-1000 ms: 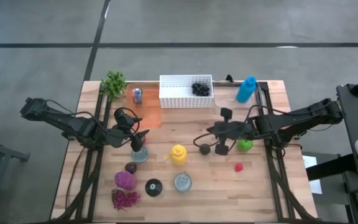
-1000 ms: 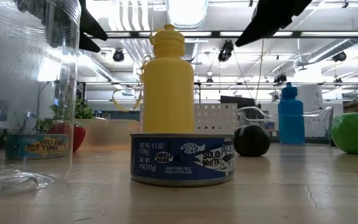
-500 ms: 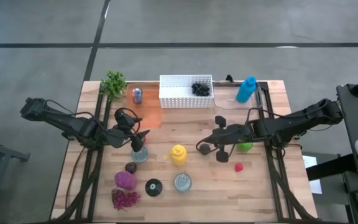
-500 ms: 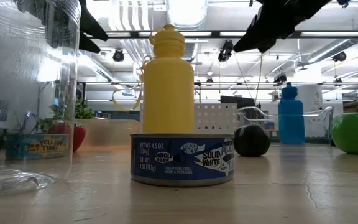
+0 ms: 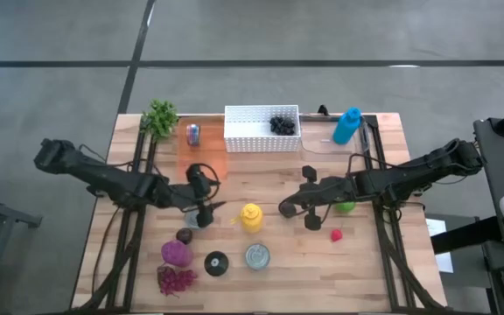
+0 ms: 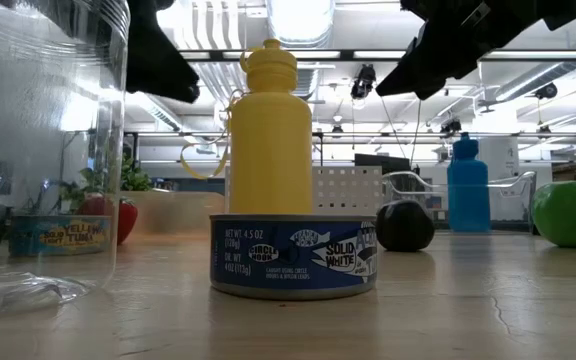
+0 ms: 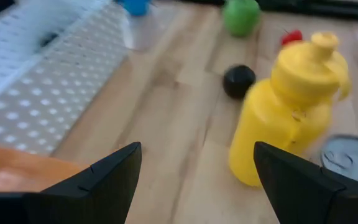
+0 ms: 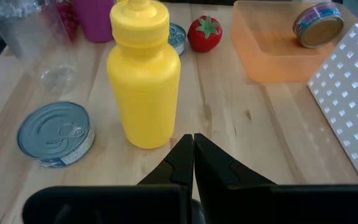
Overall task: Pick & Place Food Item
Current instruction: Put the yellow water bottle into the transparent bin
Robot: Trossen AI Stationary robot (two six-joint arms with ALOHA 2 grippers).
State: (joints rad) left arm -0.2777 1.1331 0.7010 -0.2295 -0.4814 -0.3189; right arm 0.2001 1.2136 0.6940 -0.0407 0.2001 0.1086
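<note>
High view is showing the table (image 5: 383, 262) with the white basket (image 5: 250, 133) at the back, the yellow bottle (image 5: 251, 216) mid-table and the small dark round fruit (image 5: 286, 209) just right of it; that fruit is probably the food item to move. Left gripper (image 7: 194, 171) is hanging with jaws spread and empty near the bottle, while the right gripper (image 8: 192, 155) is hovering well above the fruit with jaws pressed together, holding nothing. Fruit is looking light, smooth and likely to roll, so pinching it across its widest middle seems safest.
</note>
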